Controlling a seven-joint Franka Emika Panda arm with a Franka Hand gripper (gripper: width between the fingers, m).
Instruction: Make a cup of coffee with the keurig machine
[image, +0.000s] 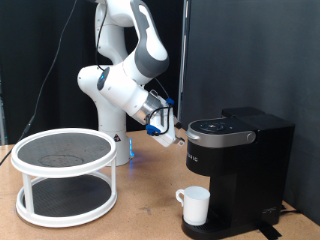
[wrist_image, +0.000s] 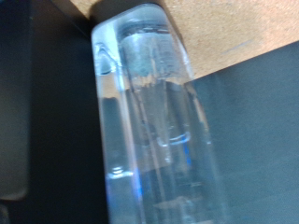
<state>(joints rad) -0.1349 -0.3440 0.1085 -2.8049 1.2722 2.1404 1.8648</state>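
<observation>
Keurig machine (image: 235, 165), black and boxy, stands on the wooden table (image: 140, 215) at the exterior view's right, lid down, silver-ringed buttons on its rounded top. The cup (image: 194, 206), plain white, sits upright on the drip base under the brew head, at the machine's front lower corner toward the exterior view's bottom; its handle faces the exterior view's left.

At the exterior view's left, a white two-tier round rack (image: 66, 175) with dark mesh shelves rests on the same table, well apart from the machine.

Behind and between these, the white arm reaches down from the exterior view's top, and the gripper (image: 162, 122) hangs just beside the machine's upper left edge, above the table and clear of the cup. In the exterior view the fingers are small, but the jaws are open.

The wrist view is filled by a blurred, clear cylindrical object (wrist_image: 149, 121), glassy with pale reflections, running the length of the frame; dark surfaces lie on both sides of it and a strip of wooden table shows at one corner. The fingers do not grip this object.

A black curtain (image: 250, 50) backs the scene.
</observation>
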